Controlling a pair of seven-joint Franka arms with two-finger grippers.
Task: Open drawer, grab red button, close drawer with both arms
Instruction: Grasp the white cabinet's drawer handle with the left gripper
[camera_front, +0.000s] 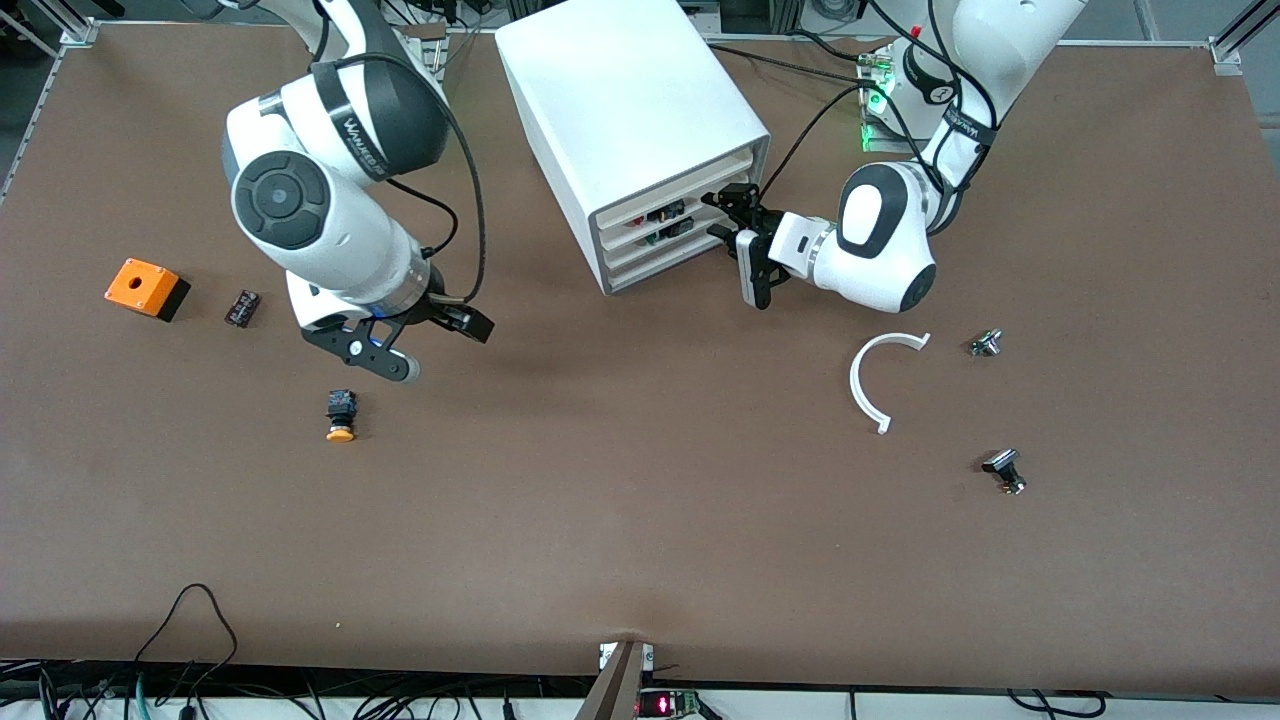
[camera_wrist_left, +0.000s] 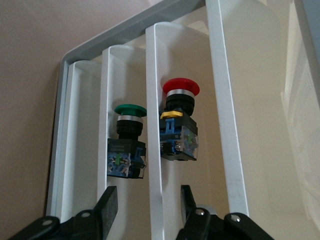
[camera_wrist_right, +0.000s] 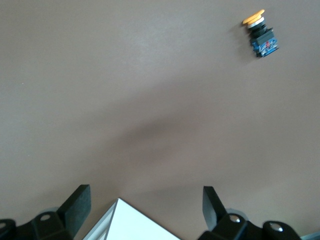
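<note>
You have the left pincer (camera_front: 728, 212) at the cabinet (camera_front: 630, 130) front, fingers spread either side of a drawer (camera_wrist_left: 156, 125) front edge; the red-capped button (camera_wrist_left: 180, 122) lies in that drawer, a green-capped one (camera_wrist_left: 127, 142) in the next drawer down, so I judge opening barely begun, with grabbing and closing left. The right pincer (camera_front: 425, 340) waits spread and empty over the surface (camera_front: 640, 500), the orange-capped button (camera_front: 340, 415) at the upper right of its wrist view. The right arm's band carries lettering I cannot read with confidence.
</note>
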